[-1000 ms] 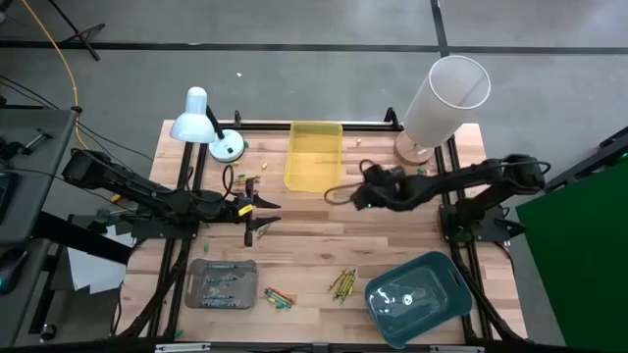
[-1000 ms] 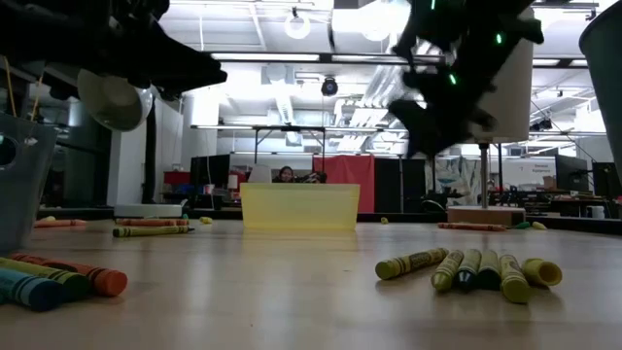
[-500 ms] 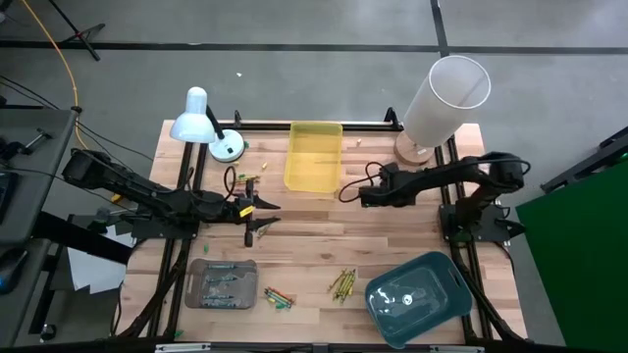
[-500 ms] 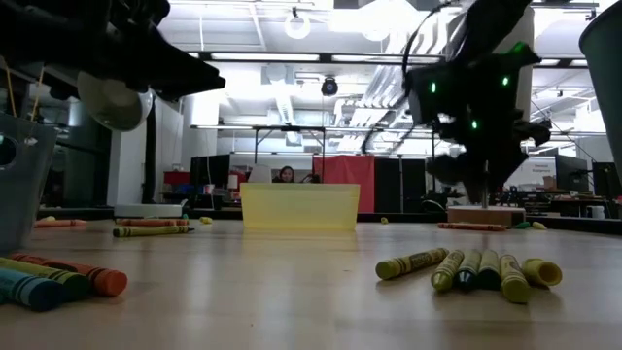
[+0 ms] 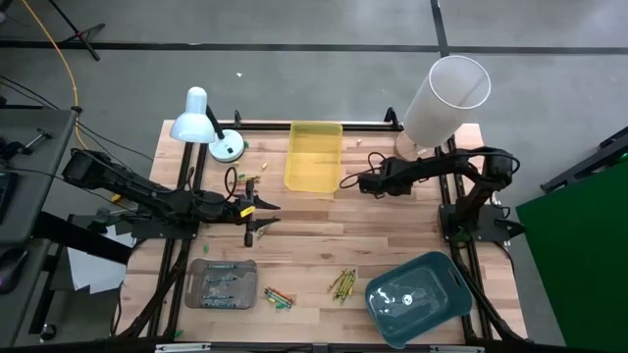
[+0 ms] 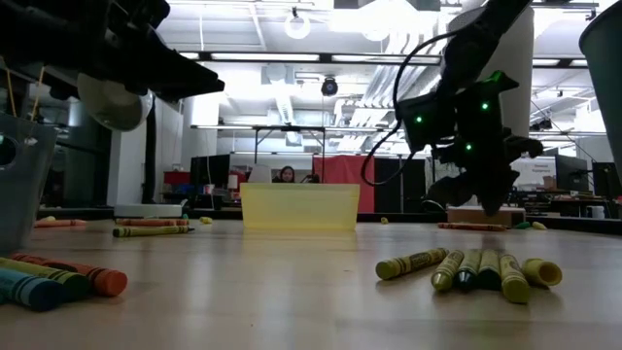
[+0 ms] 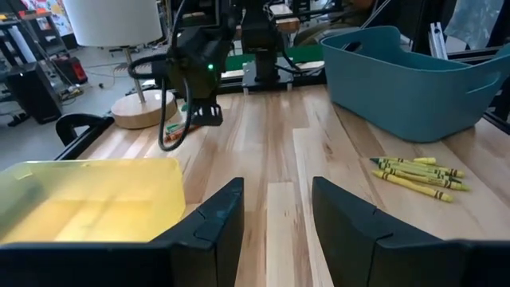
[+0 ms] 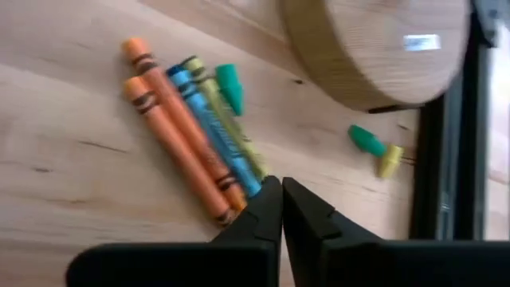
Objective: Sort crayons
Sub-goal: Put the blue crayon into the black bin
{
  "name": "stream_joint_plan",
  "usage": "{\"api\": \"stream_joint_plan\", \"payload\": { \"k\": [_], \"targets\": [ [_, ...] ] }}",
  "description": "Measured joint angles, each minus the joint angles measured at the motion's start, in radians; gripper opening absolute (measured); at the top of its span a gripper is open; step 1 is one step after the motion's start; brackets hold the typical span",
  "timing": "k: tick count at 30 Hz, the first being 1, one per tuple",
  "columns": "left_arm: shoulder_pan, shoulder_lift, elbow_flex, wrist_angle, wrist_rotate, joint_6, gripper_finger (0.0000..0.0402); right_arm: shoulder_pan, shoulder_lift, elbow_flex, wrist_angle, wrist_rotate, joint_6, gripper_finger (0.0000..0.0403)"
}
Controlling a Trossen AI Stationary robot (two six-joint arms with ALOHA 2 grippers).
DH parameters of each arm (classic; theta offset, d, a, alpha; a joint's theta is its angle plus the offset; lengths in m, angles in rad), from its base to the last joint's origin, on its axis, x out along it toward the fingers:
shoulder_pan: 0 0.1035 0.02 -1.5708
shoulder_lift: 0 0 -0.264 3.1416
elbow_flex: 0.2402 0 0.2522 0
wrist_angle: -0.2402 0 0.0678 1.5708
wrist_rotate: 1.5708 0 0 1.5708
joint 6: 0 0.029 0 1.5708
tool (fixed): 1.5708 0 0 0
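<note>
Right wrist: orange crayons (image 8: 171, 131).

Right arm: reaches from its base at the table's right edge toward the yellow tray (image 5: 314, 155), bent at the elbow, wrist tipped down. Right gripper (image 5: 374, 183): just right of the tray's near corner, low over the tabletop, fingers (image 8: 263, 214) pressed together, nothing between them.

Left arm: stretches from the table's left side toward the tray, forearm level. Left gripper (image 5: 257, 216): left of and nearer than the tray, above the tabletop, fingers (image 7: 213, 219) parted, holding nothing.
</note>
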Motion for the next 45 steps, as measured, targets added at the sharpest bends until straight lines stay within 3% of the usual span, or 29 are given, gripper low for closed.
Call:
{"api": "stream_joint_plan", "payload": {
  "k": [14,24,31,40,45],
  "targets": [
    [0.0,0.0,0.0,0.007,-0.003,0.018,0.0133,-0.045,0.015,0.0,0.071,-0.066,-0.09,0.0],
    [0.0,-0.001,0.0,0.008,-0.004,0.029,0.0133,0.028,0.013,0.001,0.099,-0.098,-0.099,0.0],
    [0.0,-0.001,0.0,0.008,-0.005,0.037,0.0133,0.034,-0.038,0.002,0.029,-0.056,-0.089,0.0],
    [0.0,-0.001,0.001,0.008,-0.004,0.037,0.0133,-0.069,-0.047,-0.002,0.044,-0.192,-0.391,0.0008],
    [0.0,-0.001,0.001,0.007,-0.006,0.037,0.0133,-0.092,-0.048,-0.002,0.051,-0.218,-0.494,0.0056]
  ]
}}
